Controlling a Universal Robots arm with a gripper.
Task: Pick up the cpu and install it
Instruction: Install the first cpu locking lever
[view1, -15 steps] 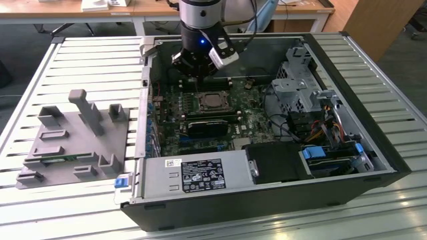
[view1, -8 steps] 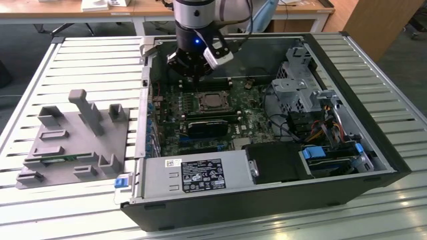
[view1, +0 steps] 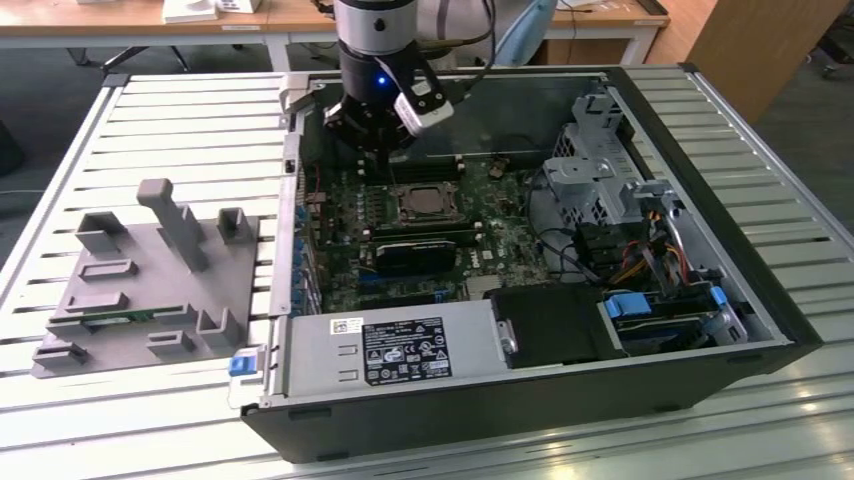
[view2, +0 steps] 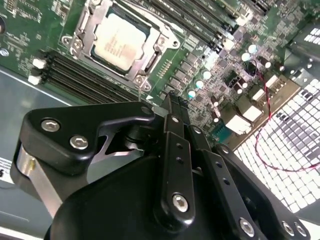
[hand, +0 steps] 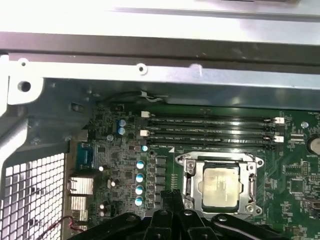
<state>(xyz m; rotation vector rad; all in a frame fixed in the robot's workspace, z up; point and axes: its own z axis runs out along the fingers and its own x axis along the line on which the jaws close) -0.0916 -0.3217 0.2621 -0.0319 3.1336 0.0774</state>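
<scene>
The cpu (view1: 424, 203) lies flat in its metal-framed socket on the green motherboard (view1: 501, 225) inside the open computer case. Its silvery top plate also shows in the second wrist view (view2: 120, 42) and the first wrist view (hand: 222, 186). My gripper (view1: 379, 163) hangs above the board, just off the socket toward the case's back wall and the exterior view's left. The black fingers (view2: 176, 112) are pressed together with nothing between them. In the first wrist view the fingertips (hand: 170, 194) sit beside the socket frame, clear of the chip.
A grey power supply box (view1: 387, 350) fills the case's near side, and a black block (view1: 420, 255) sits just in front of the socket. Drive cages and cables (view1: 627, 230) crowd the exterior view's right. A grey fixture tray (view1: 147, 270) stands on the slatted table.
</scene>
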